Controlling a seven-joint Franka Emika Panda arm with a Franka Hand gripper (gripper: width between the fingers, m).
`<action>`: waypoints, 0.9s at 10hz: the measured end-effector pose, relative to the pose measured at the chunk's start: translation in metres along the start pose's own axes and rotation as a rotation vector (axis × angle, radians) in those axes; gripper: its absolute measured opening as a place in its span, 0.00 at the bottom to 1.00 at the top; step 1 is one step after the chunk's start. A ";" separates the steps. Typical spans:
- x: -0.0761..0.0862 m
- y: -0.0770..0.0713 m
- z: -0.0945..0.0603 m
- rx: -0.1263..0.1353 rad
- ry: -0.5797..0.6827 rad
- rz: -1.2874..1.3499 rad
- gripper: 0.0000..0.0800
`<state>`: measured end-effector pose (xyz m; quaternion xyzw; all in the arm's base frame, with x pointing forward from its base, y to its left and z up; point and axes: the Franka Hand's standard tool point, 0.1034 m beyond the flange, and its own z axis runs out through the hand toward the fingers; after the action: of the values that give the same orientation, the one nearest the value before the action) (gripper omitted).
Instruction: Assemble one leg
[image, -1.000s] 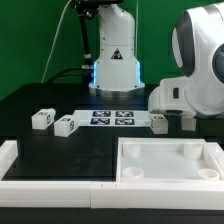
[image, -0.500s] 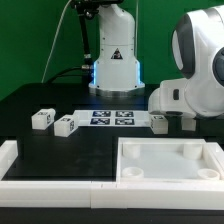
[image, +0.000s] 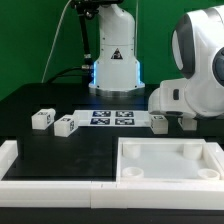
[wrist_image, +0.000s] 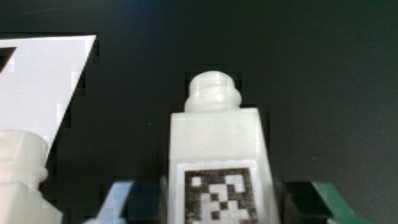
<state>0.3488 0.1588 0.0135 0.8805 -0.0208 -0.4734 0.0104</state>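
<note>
White plastic, smooth and matte, makes up the leg (wrist_image: 217, 140): a squared block topped with a rounded, stepped knob (wrist_image: 212, 90) and carrying a black-and-white tag (wrist_image: 221, 196) on the face turned toward the wrist camera. It lies between the two fingers (wrist_image: 326, 200) of the gripper (wrist_image: 222, 203), knob pointing out past the fingertips. The fingers are dark with a greenish edge and stand one on each side of the block, close to its sides. Only their tips enter the wrist view, but they have closed on it and press on it. The tag is cut off at the frame edge. Beyond one finger lies a blurred white piece (wrist_image: 22, 170), also cut off and hard to name, and further out past it the flat marker board (wrist_image: 45, 90) on the black table (wrist_image: 320, 80). The exterior view shows what the wrist view cannot: the bulky glossy white arm (image: 195, 70) bent low and hiding most of the gripper and its leg, a second leg (image: 160, 122) just beside the fingers, two more legs (image: 41, 120) well away past the marker board, and a large square tray (image: 165, 182) with round corner sockets.
</note>
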 end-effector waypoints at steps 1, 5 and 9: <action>0.000 0.000 0.000 0.000 0.000 0.000 0.36; -0.020 0.007 -0.022 -0.004 -0.015 -0.017 0.36; -0.031 0.007 -0.043 0.002 0.042 -0.020 0.36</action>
<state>0.3673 0.1528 0.0635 0.8904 -0.0122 -0.4550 0.0051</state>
